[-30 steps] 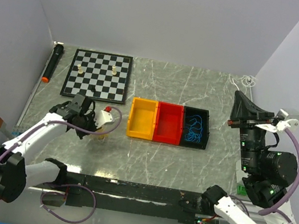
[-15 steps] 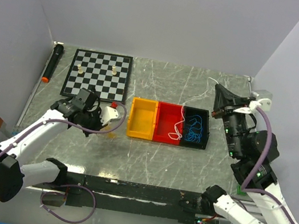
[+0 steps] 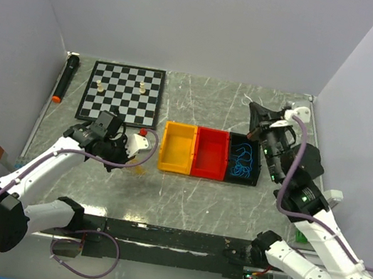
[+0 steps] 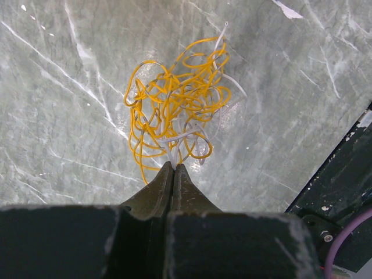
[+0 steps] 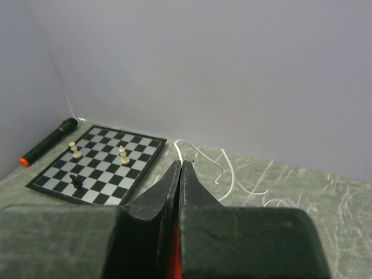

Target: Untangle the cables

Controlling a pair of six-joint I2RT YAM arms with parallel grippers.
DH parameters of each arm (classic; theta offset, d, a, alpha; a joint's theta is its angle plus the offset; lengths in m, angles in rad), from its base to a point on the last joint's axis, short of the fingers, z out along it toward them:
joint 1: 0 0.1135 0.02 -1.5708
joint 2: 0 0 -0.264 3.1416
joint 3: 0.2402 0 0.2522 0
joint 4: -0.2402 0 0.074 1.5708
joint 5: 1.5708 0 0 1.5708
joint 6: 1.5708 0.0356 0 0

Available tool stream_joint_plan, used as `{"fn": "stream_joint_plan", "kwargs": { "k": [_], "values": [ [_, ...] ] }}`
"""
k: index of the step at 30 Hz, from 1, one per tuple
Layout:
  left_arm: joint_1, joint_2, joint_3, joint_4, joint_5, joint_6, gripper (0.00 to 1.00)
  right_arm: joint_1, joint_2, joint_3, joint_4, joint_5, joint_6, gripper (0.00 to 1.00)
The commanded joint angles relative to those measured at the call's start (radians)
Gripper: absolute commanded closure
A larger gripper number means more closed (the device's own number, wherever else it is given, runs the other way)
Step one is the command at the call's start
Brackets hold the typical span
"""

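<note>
A tangle of yellow and white cables [image 4: 177,107] lies on the marble table. My left gripper [image 4: 173,165] is shut, with white strands of that tangle pinched at its tips. In the top view the left gripper [image 3: 136,156] is low, just left of the yellow bin [image 3: 177,147]. My right gripper [image 3: 254,109] hangs above the table behind the black bin [image 3: 257,163]. It is shut on a thin white cable [image 5: 228,168] that curls away from its tips [image 5: 181,163]. Blue cables [image 3: 243,158] lie coiled in the black bin.
A red bin [image 3: 210,153] sits between the yellow and black ones. A chessboard [image 3: 122,92] with a few pieces lies at the back left. Beside it, along the left wall, is a black microphone [image 3: 65,78]. Walls close in at the left, back and right.
My right arm has swung left from the right wall to behind the black bin, carrying the white cable, which half a second ago trailed over the red bin. The left gripper shifted slightly right.
</note>
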Motion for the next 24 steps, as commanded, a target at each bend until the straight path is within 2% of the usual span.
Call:
{"fn": "stream_joint_plan", "kwargs": {
  "k": [1,24],
  "values": [
    [-0.009,-0.018,0.028,0.005,0.033,-0.015,0.99,-0.028,0.022,-0.02,0.052,-0.037,0.03,1.0],
    [-0.018,-0.019,0.041,0.005,0.03,-0.025,0.99,-0.057,0.128,-0.116,0.104,-0.085,0.092,1.0]
  ]
}}
